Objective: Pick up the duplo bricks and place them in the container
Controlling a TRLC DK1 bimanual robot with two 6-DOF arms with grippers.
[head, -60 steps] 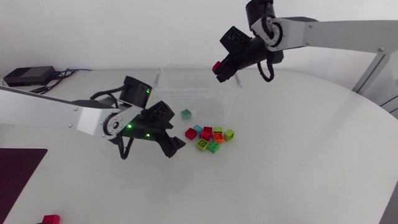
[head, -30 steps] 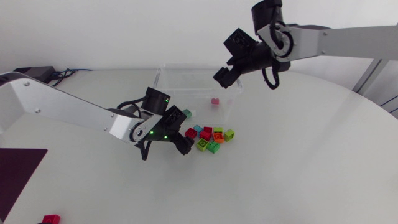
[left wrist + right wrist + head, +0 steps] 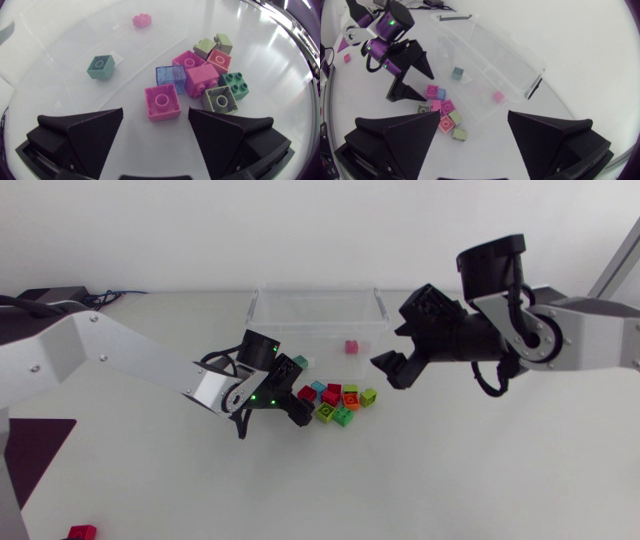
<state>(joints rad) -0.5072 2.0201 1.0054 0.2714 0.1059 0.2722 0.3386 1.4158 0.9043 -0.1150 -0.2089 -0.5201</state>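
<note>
Duplo bricks (image 3: 335, 402) — judged light, rigid, smooth-walled — lie clustered on the table (image 3: 500, 470), just on the near side of the container (image 3: 262, 308). Left gripper (image 3: 297, 393): fingers apart, flanking the closest brick (image 3: 162, 102), best pinched across its flat side walls. Right gripper (image 3: 392, 350): fingers apart, empty.

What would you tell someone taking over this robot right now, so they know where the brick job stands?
Left gripper: open, low at the pile, with the nearest brick just ahead of its fingers, not gripped.
Right gripper: open and empty, beside the container.
Done: one small red brick and a teal one lie in the container.
Left: the pile in front of it and a stray brick far off at the table's near-left edge.
</note>
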